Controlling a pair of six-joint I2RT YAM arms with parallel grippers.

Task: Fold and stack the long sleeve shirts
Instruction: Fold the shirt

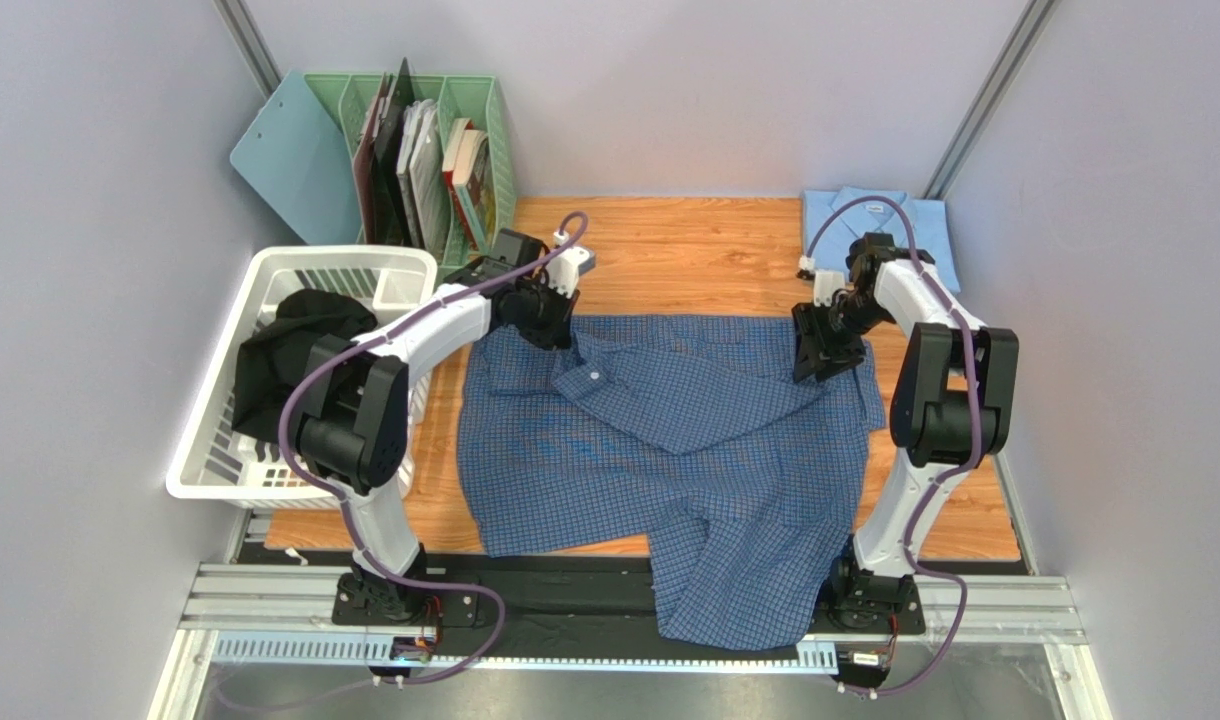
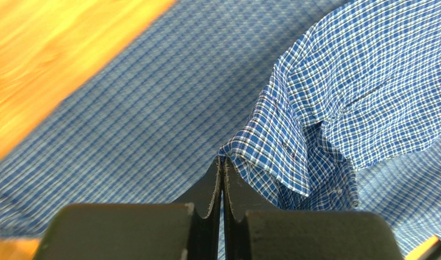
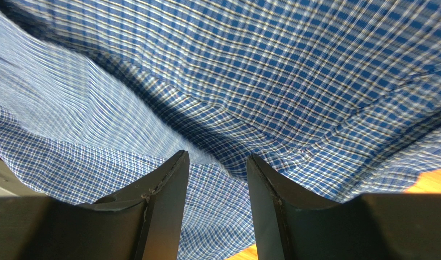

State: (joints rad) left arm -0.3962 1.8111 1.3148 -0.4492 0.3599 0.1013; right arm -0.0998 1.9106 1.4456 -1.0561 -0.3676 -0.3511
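Observation:
The mid-blue checked long sleeve shirt (image 1: 676, 465) lies spread on the wooden table (image 1: 676, 255), with one sleeve folded across its chest and the other hanging over the near edge. My left gripper (image 1: 549, 323) is at the shirt's far left corner. In the left wrist view it (image 2: 222, 158) is shut, with a folded edge of checked fabric (image 2: 315, 108) pinched at its tips. My right gripper (image 1: 812, 360) is at the shirt's far right corner. In the right wrist view it (image 3: 217, 154) is open just above the checked cloth (image 3: 260, 70). The pale sky-blue shirt (image 1: 879, 225) lies folded at the back right.
A white laundry basket (image 1: 338, 270) with a dark garment (image 1: 293, 353) in it stands at the left table edge. A green file rack (image 1: 421, 150) with books and a clipboard (image 1: 293, 158) stands at the back left. Grey walls close in both sides.

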